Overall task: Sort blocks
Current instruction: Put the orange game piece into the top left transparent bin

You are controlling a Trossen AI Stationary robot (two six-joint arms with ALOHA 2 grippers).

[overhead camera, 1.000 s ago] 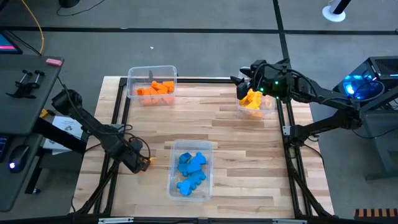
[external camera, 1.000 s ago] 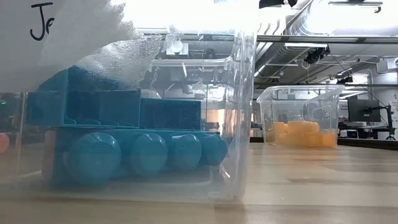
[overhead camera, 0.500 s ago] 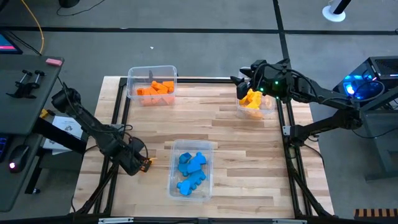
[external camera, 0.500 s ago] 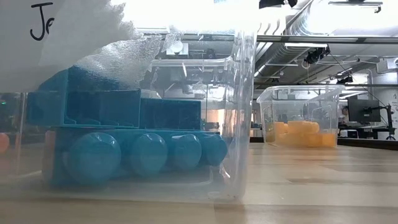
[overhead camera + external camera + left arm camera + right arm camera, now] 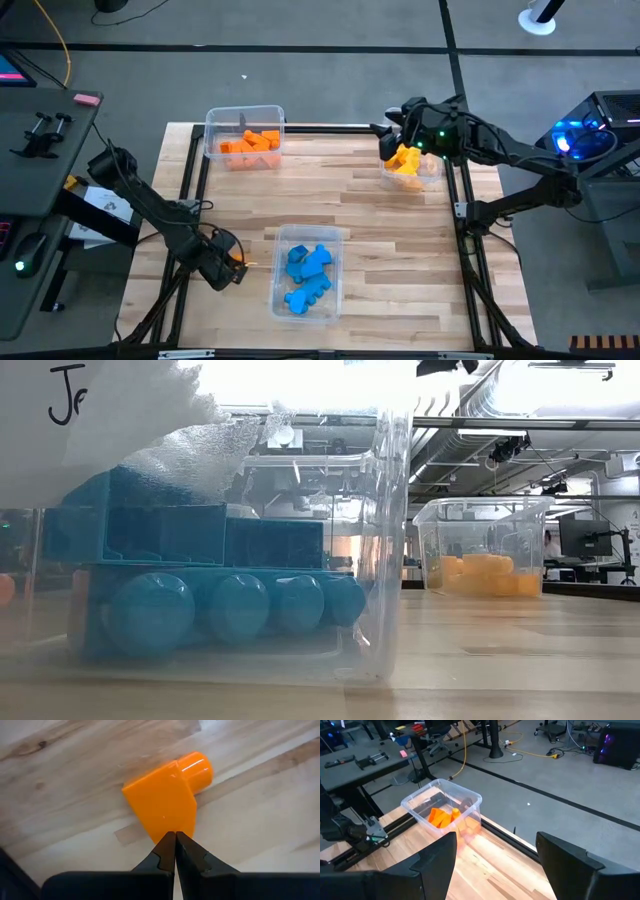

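Blocks sit sorted in three clear bins on the worktop (image 5: 380, 240): orange blocks (image 5: 250, 144) in the bin at the far left corner (image 5: 244, 118), yellow blocks (image 5: 405, 160) in the bin by the far right edge (image 5: 428, 172), blue blocks (image 5: 306, 272) in the bin at the near edge (image 5: 306, 236). One orange block (image 5: 167, 802) lies loose on the wood near the left edge, just beside the blue bin. The left tool (image 5: 175, 851) is down at this block, its fingers clenched tip to tip, touching the block's edge without grasping it. The right tool (image 5: 495, 855) hangs released above the yellow bin.
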